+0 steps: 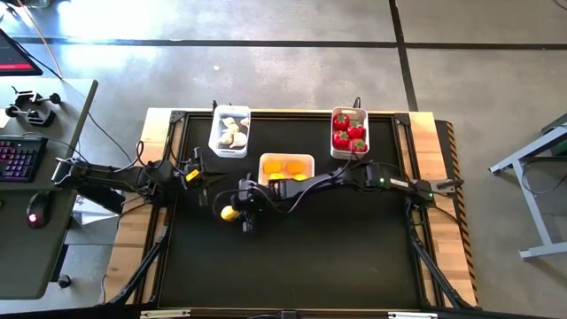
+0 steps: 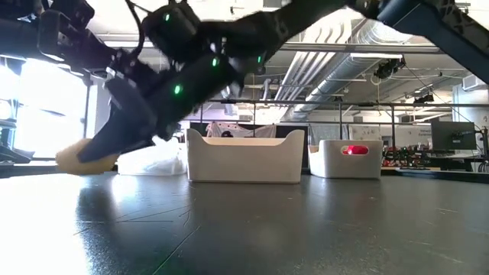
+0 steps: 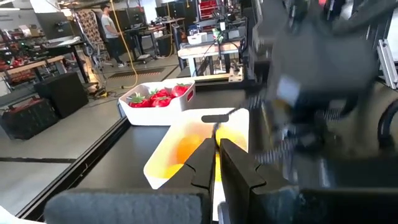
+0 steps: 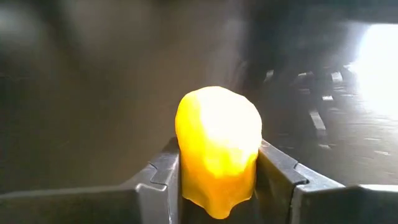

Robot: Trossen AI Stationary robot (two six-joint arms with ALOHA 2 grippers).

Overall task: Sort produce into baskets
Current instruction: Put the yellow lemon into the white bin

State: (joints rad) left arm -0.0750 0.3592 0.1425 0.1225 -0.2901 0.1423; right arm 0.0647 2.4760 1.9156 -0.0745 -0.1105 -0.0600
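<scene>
At nine o'clock your left hand (image 1: 197,175) waits closed and empty. At centre, your right hand (image 1: 236,212) pinches the smooth, waxy yellow lemon (image 4: 217,146) low over the glossy black desk (image 1: 337,257). Its rounded skin could squirt free of the narrow fingers before the middle basket (image 1: 286,160) at twelve o'clock; rigid white plastic, lemons inside.

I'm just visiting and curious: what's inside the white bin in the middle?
The middle bin holds yellow-orange lemon-like pieces, at least two. The right arm crosses its near edge and hides anything there. One more yellow piece sits outside it, between the right tool's fingers.
</scene>
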